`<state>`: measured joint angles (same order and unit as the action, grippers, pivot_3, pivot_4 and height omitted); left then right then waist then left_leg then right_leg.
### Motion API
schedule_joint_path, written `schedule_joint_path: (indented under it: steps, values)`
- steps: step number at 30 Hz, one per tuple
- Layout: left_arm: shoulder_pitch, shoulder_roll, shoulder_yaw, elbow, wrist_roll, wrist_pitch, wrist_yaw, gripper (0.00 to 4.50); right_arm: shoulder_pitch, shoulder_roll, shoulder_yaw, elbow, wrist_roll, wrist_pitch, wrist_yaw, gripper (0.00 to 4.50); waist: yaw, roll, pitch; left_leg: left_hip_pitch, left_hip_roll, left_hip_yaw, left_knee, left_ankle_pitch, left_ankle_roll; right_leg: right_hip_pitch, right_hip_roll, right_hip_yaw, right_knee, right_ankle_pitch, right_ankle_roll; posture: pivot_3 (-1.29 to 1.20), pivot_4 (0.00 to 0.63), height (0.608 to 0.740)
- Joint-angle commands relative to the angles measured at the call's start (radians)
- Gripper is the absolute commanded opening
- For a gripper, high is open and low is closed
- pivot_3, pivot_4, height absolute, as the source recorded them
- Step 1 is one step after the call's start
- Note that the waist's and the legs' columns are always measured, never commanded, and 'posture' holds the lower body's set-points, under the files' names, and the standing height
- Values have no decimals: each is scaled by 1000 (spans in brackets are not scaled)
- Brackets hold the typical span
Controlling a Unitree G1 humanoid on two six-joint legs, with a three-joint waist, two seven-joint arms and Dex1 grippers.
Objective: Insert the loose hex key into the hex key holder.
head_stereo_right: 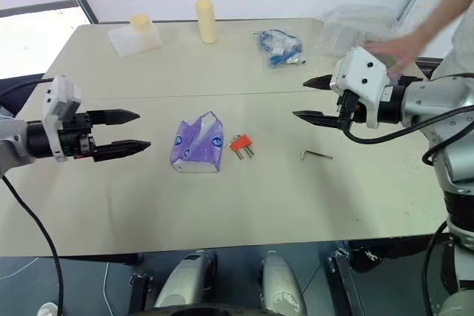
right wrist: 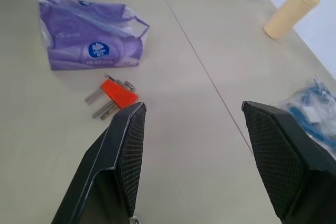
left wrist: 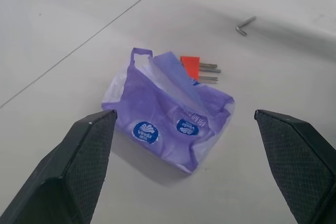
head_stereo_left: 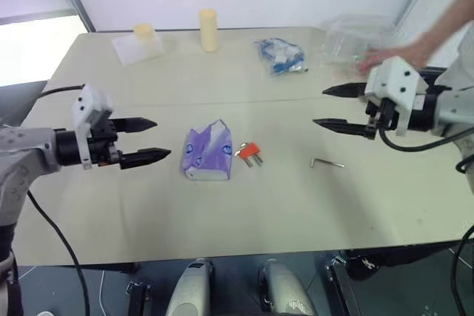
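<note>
You're looking down on a pale beige worktop (head_stereo_left: 148,205) set against a white wall, and nothing in the job has started yet. Your left gripper (head_stereo_left: 146,140) hangs above the surface on its own side with its two black fingers spread wide and nothing between them; your right gripper (head_stereo_right: 312,99) hovers opposite, jaws parted too and just as empty. Between them, near the middle, lies a crumpled purple-and-white plastic tissue pouch (head_stereo_left: 208,152), and just beside it on the right sits the hex key holder (head_stereo_left: 249,152), a small red plastic block with a few short dark metal keys poking out. Further right, well apart from the holder and lying flat, there's the loose hex key (head_stereo_left: 326,162), a thin grey-silver L-shaped rod, resting on the worktop below your right gripper. At the far edge you have a tall cream cylinder (head_stereo_left: 209,29), a clear box with a yellowish lump on it (head_stereo_left: 139,44), a clear bag with blue contents (head_stereo_left: 281,56) and a clear plastic container (head_stereo_left: 355,35), with a person's hand (head_stereo_left: 389,57) reaching in near that container. So, by the look of it, everything is still ahead of you: the key is ungrasped, the holder is not steadied, and no insertion is under way. Your right side looks better placed for the key, your left for the red block.
</note>
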<state>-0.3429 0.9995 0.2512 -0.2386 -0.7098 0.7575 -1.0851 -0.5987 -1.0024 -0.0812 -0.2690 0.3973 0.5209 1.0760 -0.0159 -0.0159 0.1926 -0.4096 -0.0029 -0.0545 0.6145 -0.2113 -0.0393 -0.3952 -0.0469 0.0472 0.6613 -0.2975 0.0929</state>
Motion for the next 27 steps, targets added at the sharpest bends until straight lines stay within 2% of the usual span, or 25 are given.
schedule_joint_path:
  steps: [1,11,27]
  values:
    - [-19,13,29,-15,-5,-25,-11,4416,-39,1,-6,-16,15,10,-2,3020,0,0,0,0,0,0,0,0,0,0,0,0,0,0,0,0,150,740]
    - [-34,-3,30,-21,-18,-21,-2,4416,-52,16,4,-33,23,32,-13,3020,0,0,0,0,0,0,0,0,0,-1,0,0,0,0,1,0,150,740]
    - [-43,-3,-65,-15,63,-70,-36,4416,-41,34,22,-18,-1,16,-37,3020,0,0,0,-1,0,1,0,0,0,-1,1,0,0,1,1,0,150,740]
